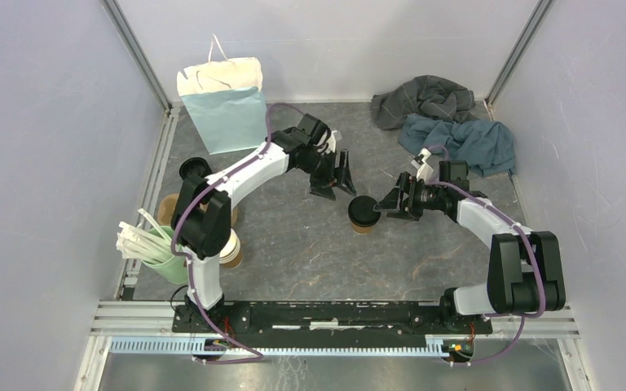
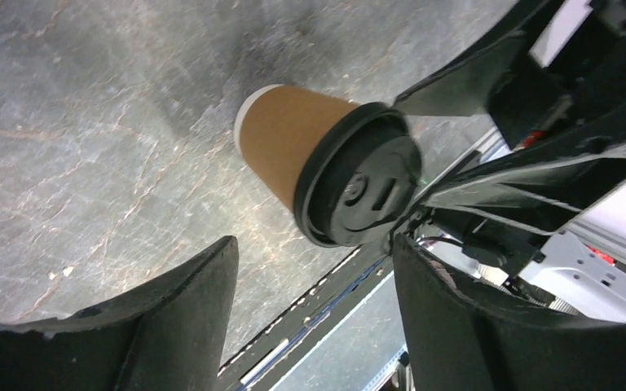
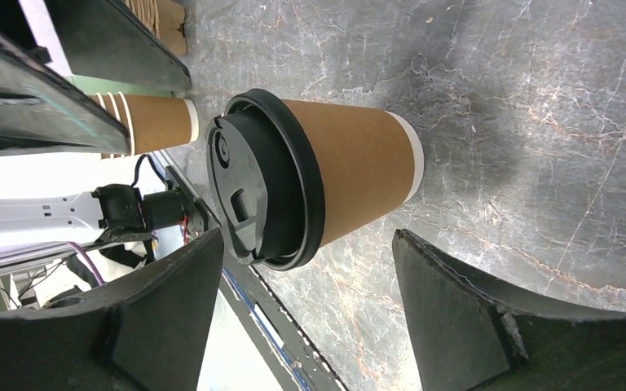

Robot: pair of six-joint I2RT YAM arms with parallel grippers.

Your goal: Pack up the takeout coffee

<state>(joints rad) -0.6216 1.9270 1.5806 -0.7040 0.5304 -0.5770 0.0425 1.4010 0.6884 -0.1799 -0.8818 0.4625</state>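
The takeout coffee (image 1: 363,213), a brown paper cup with a black lid, stands upright on the grey table near the middle. My left gripper (image 1: 336,189) is open and empty, just behind and left of it. In the left wrist view the cup (image 2: 326,163) lies ahead of the open fingers (image 2: 179,309), apart from them. My right gripper (image 1: 391,205) is open and close beside the cup on its right. In the right wrist view the cup (image 3: 326,175) sits just ahead of the gap between the fingers (image 3: 456,301), with no touch visible.
A pale blue and cream paper bag (image 1: 227,106) stands at the back left. Crumpled grey and blue cloths (image 1: 448,122) lie back right. A stack of lidless brown cups (image 1: 230,248), a green cup of white sticks (image 1: 159,252) and a loose black lid (image 1: 194,169) are at the left.
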